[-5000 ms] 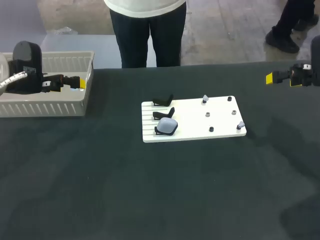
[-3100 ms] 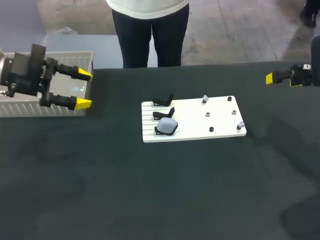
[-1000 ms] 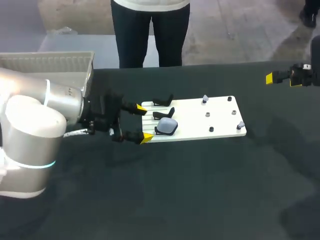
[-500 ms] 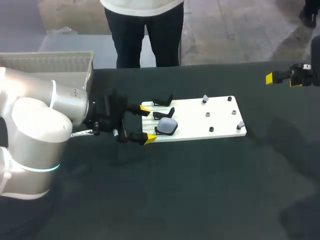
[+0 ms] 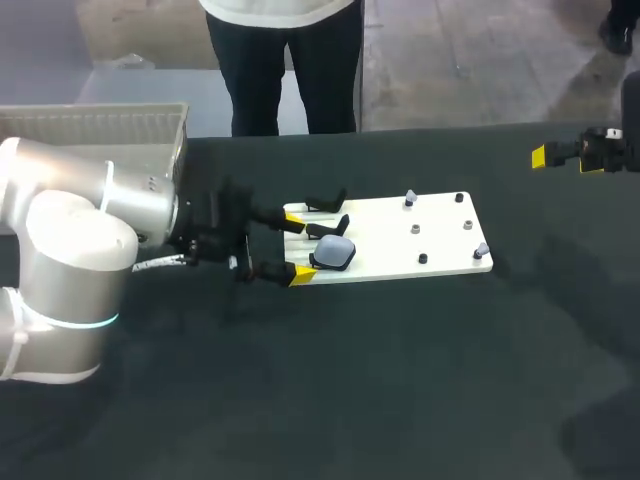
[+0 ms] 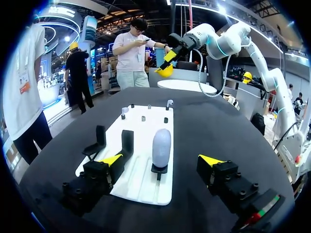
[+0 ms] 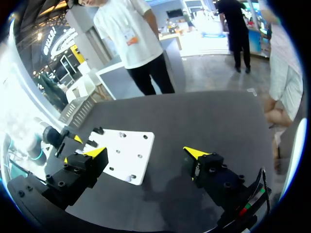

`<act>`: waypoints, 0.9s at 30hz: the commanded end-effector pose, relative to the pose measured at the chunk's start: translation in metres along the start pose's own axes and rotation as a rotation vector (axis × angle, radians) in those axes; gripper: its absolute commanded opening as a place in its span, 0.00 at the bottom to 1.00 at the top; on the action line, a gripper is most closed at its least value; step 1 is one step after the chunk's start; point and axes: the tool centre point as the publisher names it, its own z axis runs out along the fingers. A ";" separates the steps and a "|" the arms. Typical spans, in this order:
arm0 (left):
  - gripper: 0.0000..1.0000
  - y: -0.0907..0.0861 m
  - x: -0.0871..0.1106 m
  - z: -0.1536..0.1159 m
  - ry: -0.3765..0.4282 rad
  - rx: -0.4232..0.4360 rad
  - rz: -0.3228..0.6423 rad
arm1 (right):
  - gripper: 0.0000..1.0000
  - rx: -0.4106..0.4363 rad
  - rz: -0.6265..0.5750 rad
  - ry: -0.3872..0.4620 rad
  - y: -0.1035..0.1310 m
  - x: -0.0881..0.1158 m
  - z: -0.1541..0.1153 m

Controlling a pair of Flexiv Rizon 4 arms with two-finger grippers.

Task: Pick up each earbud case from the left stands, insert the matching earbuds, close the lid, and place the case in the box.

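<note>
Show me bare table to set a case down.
Bare: the table nearer the robot than the white board, and the strip between its right edge and the right jaws. Crowded: the board's left end, where the open left jaws face the earbud case and stands.

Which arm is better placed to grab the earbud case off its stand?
Left arm: its jaws stand open just short of the earbud case on the white board. The right arm is far off at the table's edge.

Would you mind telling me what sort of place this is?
Most likely a robot demo table at a trade show: the left gripper and right gripper, both open, hang over a dark table with a white fixture board carrying an earbud case on a stand, and a white box at the side.
</note>
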 end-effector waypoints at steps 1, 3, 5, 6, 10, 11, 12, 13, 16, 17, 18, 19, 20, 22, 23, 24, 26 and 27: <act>1.00 0.000 0.000 0.004 -0.008 -0.007 -0.008 | 1.00 -0.004 -0.001 0.000 -0.001 0.000 0.001; 1.00 -0.003 -0.002 0.006 -0.002 -0.018 -0.004 | 1.00 -0.004 -0.001 0.000 -0.001 0.000 0.001; 1.00 -0.004 -0.003 0.007 0.002 -0.018 -0.001 | 1.00 -0.004 -0.001 0.000 -0.001 0.000 0.001; 1.00 -0.005 -0.003 0.008 0.002 -0.019 0.000 | 1.00 -0.004 -0.001 0.000 -0.001 0.000 0.001; 1.00 -0.005 -0.002 0.013 -0.002 -0.020 -0.003 | 1.00 -0.004 -0.001 0.000 -0.001 0.000 0.001; 1.00 -0.005 -0.001 0.015 -0.002 -0.020 -0.004 | 1.00 -0.004 -0.001 0.000 -0.001 0.000 0.001; 1.00 -0.005 -0.001 0.016 -0.004 -0.017 -0.006 | 1.00 -0.004 -0.001 0.000 -0.001 0.000 0.001; 1.00 -0.005 -0.002 0.017 -0.005 -0.016 -0.006 | 1.00 -0.004 -0.001 0.000 -0.001 0.000 0.001; 1.00 -0.006 -0.004 0.019 -0.009 -0.016 -0.005 | 1.00 -0.004 -0.001 0.000 -0.001 0.000 0.001; 1.00 -0.007 -0.005 0.019 -0.009 -0.018 -0.005 | 1.00 -0.004 -0.001 0.000 -0.001 0.000 0.001; 1.00 -0.008 -0.005 0.020 -0.005 -0.021 -0.002 | 1.00 -0.004 -0.001 0.000 -0.001 0.000 0.001; 1.00 -0.008 -0.006 0.021 -0.003 -0.024 -0.001 | 1.00 -0.004 -0.001 0.000 -0.001 0.000 0.001; 1.00 -0.008 -0.006 0.022 -0.003 -0.024 -0.001 | 1.00 -0.004 -0.001 0.000 -0.001 0.000 0.001; 1.00 -0.008 -0.004 0.024 -0.010 -0.020 -0.008 | 1.00 -0.004 -0.001 0.000 -0.001 0.000 0.001; 1.00 -0.007 -0.004 0.026 -0.012 -0.018 -0.009 | 1.00 -0.004 -0.001 0.000 -0.001 0.000 0.001; 1.00 -0.007 -0.004 0.027 -0.013 -0.017 -0.010 | 1.00 -0.004 -0.001 0.000 -0.001 0.000 0.001; 1.00 -0.007 -0.004 0.030 -0.021 -0.011 -0.011 | 1.00 -0.004 -0.001 0.000 -0.001 0.000 0.001; 1.00 -0.007 -0.004 0.030 -0.024 -0.008 -0.013 | 1.00 -0.004 -0.001 0.000 -0.001 0.000 0.001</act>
